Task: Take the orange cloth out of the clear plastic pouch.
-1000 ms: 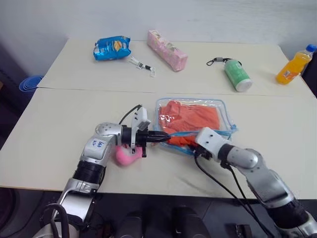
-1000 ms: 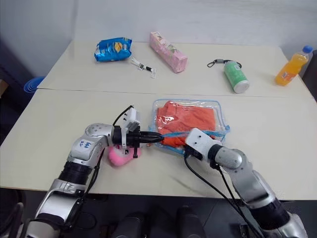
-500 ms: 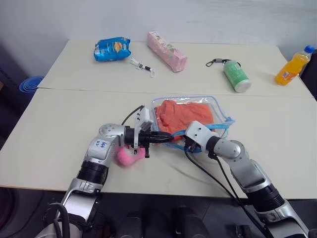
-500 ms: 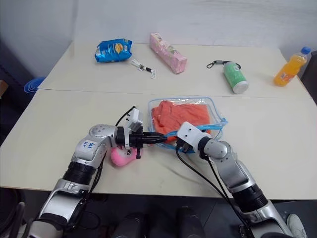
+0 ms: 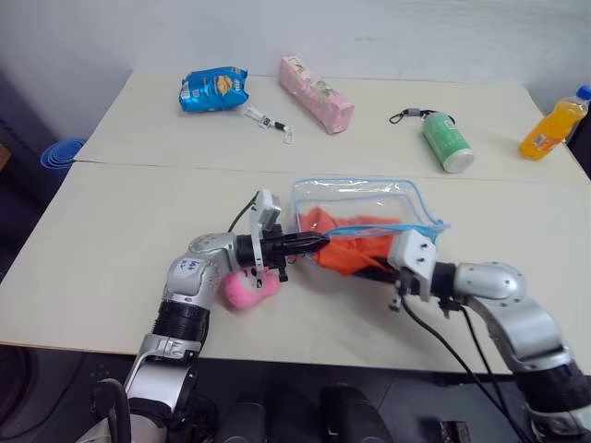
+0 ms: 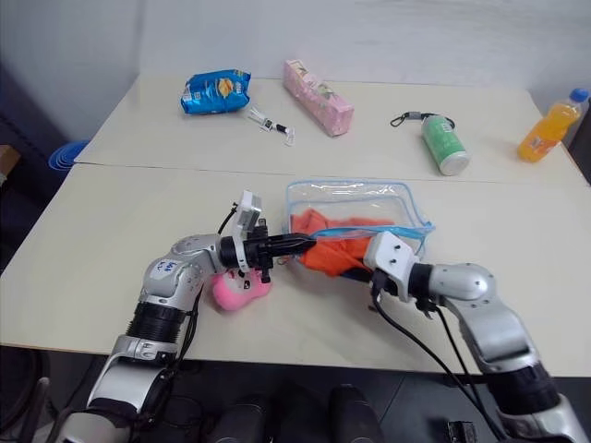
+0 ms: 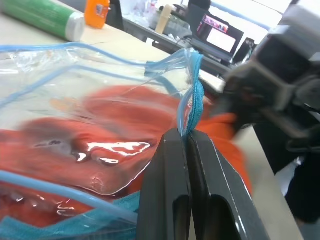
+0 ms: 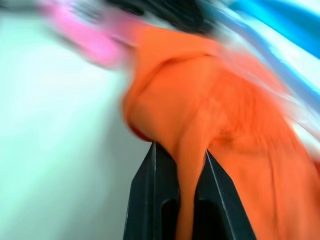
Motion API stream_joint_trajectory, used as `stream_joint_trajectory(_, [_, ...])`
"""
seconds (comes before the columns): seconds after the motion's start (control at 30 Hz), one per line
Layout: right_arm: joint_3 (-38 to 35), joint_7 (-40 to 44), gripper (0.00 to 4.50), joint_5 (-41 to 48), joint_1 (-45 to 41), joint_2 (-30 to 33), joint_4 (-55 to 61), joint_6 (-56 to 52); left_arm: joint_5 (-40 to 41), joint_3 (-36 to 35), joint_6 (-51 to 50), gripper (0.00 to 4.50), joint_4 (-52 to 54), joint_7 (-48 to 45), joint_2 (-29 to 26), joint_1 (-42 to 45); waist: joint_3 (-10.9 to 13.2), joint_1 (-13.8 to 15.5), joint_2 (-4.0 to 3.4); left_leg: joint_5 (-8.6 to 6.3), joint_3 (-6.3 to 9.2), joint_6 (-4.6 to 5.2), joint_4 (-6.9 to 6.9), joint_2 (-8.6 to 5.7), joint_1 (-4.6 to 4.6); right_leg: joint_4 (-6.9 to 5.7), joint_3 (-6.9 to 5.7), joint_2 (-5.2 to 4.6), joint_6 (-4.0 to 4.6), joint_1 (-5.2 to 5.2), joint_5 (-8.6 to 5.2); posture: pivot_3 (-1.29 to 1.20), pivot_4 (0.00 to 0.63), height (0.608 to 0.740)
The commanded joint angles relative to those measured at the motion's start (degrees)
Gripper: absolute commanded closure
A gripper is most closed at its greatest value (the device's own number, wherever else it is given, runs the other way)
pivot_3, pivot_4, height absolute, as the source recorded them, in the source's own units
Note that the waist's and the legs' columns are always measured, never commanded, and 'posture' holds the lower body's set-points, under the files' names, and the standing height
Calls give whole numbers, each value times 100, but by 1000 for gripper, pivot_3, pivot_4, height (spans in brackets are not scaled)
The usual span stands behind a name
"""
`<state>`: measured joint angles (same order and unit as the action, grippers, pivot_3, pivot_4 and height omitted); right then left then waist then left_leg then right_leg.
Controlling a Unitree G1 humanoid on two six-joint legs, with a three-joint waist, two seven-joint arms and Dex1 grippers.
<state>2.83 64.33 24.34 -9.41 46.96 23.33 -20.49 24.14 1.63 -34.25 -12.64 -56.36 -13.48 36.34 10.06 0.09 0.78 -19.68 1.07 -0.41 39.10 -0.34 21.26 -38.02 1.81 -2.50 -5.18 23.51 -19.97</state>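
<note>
The clear plastic pouch (image 5: pixel 367 197) lies on the near table with its blue zipper trim (image 7: pixel 192 95) lifted at the mouth. My left gripper (image 5: pixel 317 243) is shut on that trim, its fingers (image 7: pixel 170 165) pinching the blue edge. The orange cloth (image 5: pixel 343 247) hangs partly out of the mouth toward the near table edge, the rest still behind the plastic. My right gripper (image 5: pixel 377 269) is shut on a fold of the cloth (image 8: pixel 220 115) just outside the pouch. The pink plush charm (image 5: pixel 247 290) lies under my left forearm.
On the far table lie a blue snack bag (image 5: pixel 213 89), a pink packet (image 5: pixel 317 81), a small clip (image 5: pixel 270 124), a green bottle (image 5: pixel 447 141) and an orange drink bottle (image 5: pixel 552 122). A seam (image 5: pixel 138 167) joins the two tables.
My right gripper has shut on the orange cloth and drawn back toward the near edge, dragging part of the cloth out of the pouch mouth. The left gripper kept its hold on the zipper trim.
</note>
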Motion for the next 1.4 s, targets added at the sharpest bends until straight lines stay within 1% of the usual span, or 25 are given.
stream_joint_trajectory(0.03, [-408, 347, 4494, 774, 279, 313, 682, -424, 7, -28, -113, 4500, -46, 283, 12, 69, 1, 7, 1, 0, 0, 0, 1, 0, -1, 1, 1, -1, 0, -2, 0, 0, 150, 740])
stream_joint_trajectory(0.2, [-1343, 237, 4494, 1677, 994, 599, 1354, -983, 33, 11, -120, 4500, 7, 381, -31, 17, 0, 9, 1, 0, 0, -1, 1, 1, -5, 0, 3, -1, 0, -4, 0, 0, 150, 740])
stream_joint_trajectory(0.33, [-3093, 178, 4494, 2256, 2007, 752, 1631, -1490, 4, 35, 1, 4500, 59, 249, -249, -60, 1, 74, 2, 0, -1, 0, -2, 0, -3, 5, 4, -1, -1, -5, 1, 0, 150, 740])
stream_joint_trajectory(0.43, [-4289, 299, 4494, 2227, 2179, 1018, 1046, -1657, 22, 144, 130, 4500, 166, -17, -446, -146, 1, 90, 2, -2, -8, 3, -1, 0, -7, 8, 11, -1, -6, -9, 3, 0, 150, 740])
stream_joint_trajectory(0.47, [-4562, 357, 4494, 2149, 2157, 1135, 798, -1667, 13, 186, 183, 4500, 187, -102, -494, -161, 1, 99, 2, -2, -9, 3, -1, 0, -8, 9, 12, -1, -6, -9, 4, 0, 150, 740])
stream_joint_trajectory(0.5, [-4760, 397, 4494, 2006, 2071, 1270, 487, -1588, 20, 223, 215, 4500, 211, -191, -533, -174, 1, 113, 2, -2, -11, 4, 0, -1, -9, 9, 13, -2, -7, -10, 4, 0, 150, 740])
stream_joint_trajectory(0.57, [-4918, 441, 4494, 1758, 1850, 1518, -49, -1387, 10, 287, 284, 4500, 263, -314, -616, -207, 1, 123, 2, -2, -10, 4, 0, -1, -12, 9, 13, -1, -6, -11, 4, 0, 150, 740])
stream_joint_trajectory(0.63, [-4774, 332, 4494, 1442, 1392, 1712, -659, -966, 9, 319, 324, 4500, 309, -427, -708, -247, 1, 114, 2, -2, -10, 5, -2, -1, -11, 10, 13, -1, -6, -10, 4, 0, 150, 740])
stream_joint_trajectory(0.7, [-4421, 124, 4494, 1059, 758, 1762, -1374, -370, -44, 373, 408, 4500, 320, -508, -811, -274, 1, 89, 1, -2, -14, 5, -2, 0, -10, 8, 16, 0, -6, -6, 4, 0, 150, 740])
stream_joint_trajectory(0.8, [-3870, -61, 4494, 413, 43, 1662, -2416, 552, -46, 433, 482, 4500, 299, -582, -879, -279, 1, 66, 0, -1, -15, 4, -2, 0, -10, 7, 16, 0, -6, -4, 4, 0, 150, 740])
stream_joint_trajectory(0.87, [-3529, -292, 4494, -202, -258, 1452, -3346, 1596, -50, 465, 529, 4500, 297, -625, -891, -284, 1, 53, 0, -1, -14, 3, -2, 0, -10, 7, 15, 0, -6, -4, 4, 0, 150, 740])
stream_joint_trajectory(0.93, [-3361, -724, 4494, -688, -460, 1224, -4201, 2501, -77, 504, 585, 4500, 296, -664, -912, -293, 1, 72, 0, -1, -15, 3, -1, 0, -8, 9, 14, -1, -6, -5, 4, 0, 150, 740])
stream_joint_trajectory(0.97, [-3332, -729, 4494, -726, -483, 1121, -4528, 2724, -80, 519, 601, 4500, 299, -682, -920, -298, 1, 78, -1, -1, -18, 4, -1, -1, -6, 9, 14, -2, -6, -3, 4, 0, 150, 740])
stream_joint_trajectory(1.07, [-2827, -154, 4494, -1160, 242, 989, -5399, 3804, -96, 588, 691, 4500, 314, -786, -982, -339, 0, 119, -2, -2, -20, 4, -6, 0, -5, 8, 12, -2, -7, 1, 3, 0, 150, 740])
stream_joint_trajectory(1.13, [-2565, -180, 4494, -1450, 397, 990, -5906, 4447, -112, 627, 768, 4500, 325, -874, -1031, -367, 0, 106, -5, -2, -21, 4, -12, 1, -6, 9, 12, 0, -6, 3, 3, 0, 150, 740])
stream_joint_trajectory(1.2, [-2333, -415, 4494, -1800, 436, 1054, -6494, 5062, -104, 630, 780, 4500, 344, -907, -1081, -386, -3, 69, -24, -2, -34, 6, -7, 0, -6, 10, 22, 0, -6, 3, 3, 0, 150, 740])
stream_joint_trajectory(1.27, [-1996, -483, 4494, -2222, 524, 1262, -7096, 5705, -109, 614, 801, 4500, 363, -943, -1150, -411, -4, -9, -26, -2, -49, 12, -3, -1, -17, 8, 34, -1, -7, -3, 3, 0, 150, 740])
stream_joint_trajectory(1.33, [-1810, -562, 4494, -2411, 502, 1428, -7567, 6031, -115, 593, 824, 4500, 374, -987, -1208, -431, -4, -40, -26, -1, -46, 12, -3, 0, -30, 7, 32, 0, -6, -16, 4, 0, 150, 740])
stream_joint_trajectory(1.4, [-1858, -309, 4494, -2113, 375, 1435, -7825, 5755, -131, 602, 856, 4500, 377, -1030, -1261, -442, -1, -51, -18, -1, -43, 12, -4, 3, -42, 7, 31, 5, -6, -28, 3, 0, 150, 740])
